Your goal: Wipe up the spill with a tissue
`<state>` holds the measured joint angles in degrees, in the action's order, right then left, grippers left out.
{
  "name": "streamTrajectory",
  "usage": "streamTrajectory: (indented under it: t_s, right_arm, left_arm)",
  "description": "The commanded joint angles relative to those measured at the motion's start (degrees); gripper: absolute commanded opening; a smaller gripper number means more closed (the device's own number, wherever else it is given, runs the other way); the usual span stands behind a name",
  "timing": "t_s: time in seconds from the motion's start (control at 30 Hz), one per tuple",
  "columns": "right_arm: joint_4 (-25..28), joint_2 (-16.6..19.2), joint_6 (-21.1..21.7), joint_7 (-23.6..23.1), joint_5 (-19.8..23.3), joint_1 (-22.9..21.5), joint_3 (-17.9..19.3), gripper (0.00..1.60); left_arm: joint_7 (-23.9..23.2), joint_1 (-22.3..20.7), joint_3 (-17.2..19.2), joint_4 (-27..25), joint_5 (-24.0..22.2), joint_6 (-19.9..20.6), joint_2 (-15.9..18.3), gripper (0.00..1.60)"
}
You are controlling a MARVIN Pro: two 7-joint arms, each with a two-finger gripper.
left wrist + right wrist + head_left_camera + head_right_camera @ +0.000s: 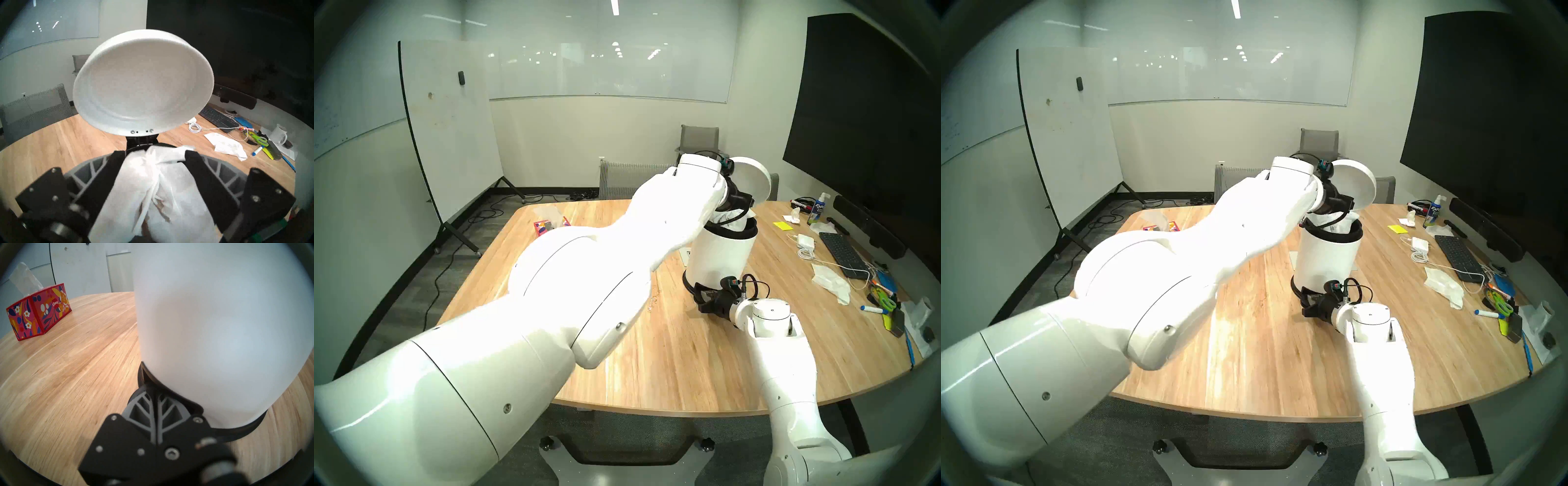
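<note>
The white tissue (161, 178), crumpled and stained brown, hangs between the spread fingers of my left gripper (154, 152). That gripper (738, 203) is open over the mouth of a white pedal bin (717, 258), whose round lid (142, 81) stands raised. Tissue (729, 217) shows at the bin's black rim. My right gripper (153, 392) is shut, its fingertips down on the black pedal (188, 404) at the bin's foot. The spill shows on the table beside my left forearm.
A red floral tissue box (39, 310) stands at the table's far left. Along the right edge lie a keyboard (841, 253), rumpled white papers (831, 280), a charger with cable, markers and scissors. A wet glossy patch (653, 298) lies beside my left forearm.
</note>
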<state>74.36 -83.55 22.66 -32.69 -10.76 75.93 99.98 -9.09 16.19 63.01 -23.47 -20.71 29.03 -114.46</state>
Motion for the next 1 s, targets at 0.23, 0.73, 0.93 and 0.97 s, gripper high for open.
streamTrajectory:
  t_s: [0.23,0.73,0.93,0.97]
  right_arm:
    - [-1.6,0.1,0.7,-0.1,-0.3,1.4,-0.2,0.0]
    - [-1.6,0.1,0.7,-0.1,-0.3,1.4,-0.2,0.0]
    - [-1.4,0.0,0.6,0.0,-0.3,1.4,-0.1,0.0]
    - [-1.4,0.0,0.6,0.0,-0.3,1.4,-0.1,0.0]
  left_arm:
    - [-1.7,-4.4,1.1,-2.3,-2.6,0.9,-0.5,1.03]
    - [-9.2,1.0,-3.3,-13.9,-1.4,12.4,4.7,0.0]
    - [-11.2,3.1,-4.5,-17.7,-0.7,15.6,8.3,0.0]
    - [-11.6,3.7,-4.7,-19.1,-0.6,16.2,9.0,0.0]
